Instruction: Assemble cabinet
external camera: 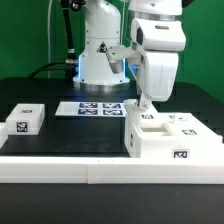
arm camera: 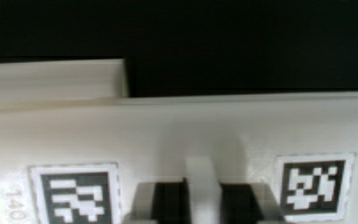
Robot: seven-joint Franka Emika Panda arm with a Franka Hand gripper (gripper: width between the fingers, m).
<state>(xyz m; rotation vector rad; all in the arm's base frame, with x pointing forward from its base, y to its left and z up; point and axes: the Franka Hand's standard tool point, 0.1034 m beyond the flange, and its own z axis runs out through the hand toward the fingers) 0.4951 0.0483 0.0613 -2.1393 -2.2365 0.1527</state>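
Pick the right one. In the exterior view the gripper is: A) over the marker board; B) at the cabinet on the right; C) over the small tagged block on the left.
B: the gripper is down at the cabinet on the exterior view's right, away from the marker board.

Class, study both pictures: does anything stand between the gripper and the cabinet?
Nothing visible does. The gripper is right at the top of the cabinet, at its edge nearer the exterior view's left. The small block and the marker board lie farther left, clear of it.
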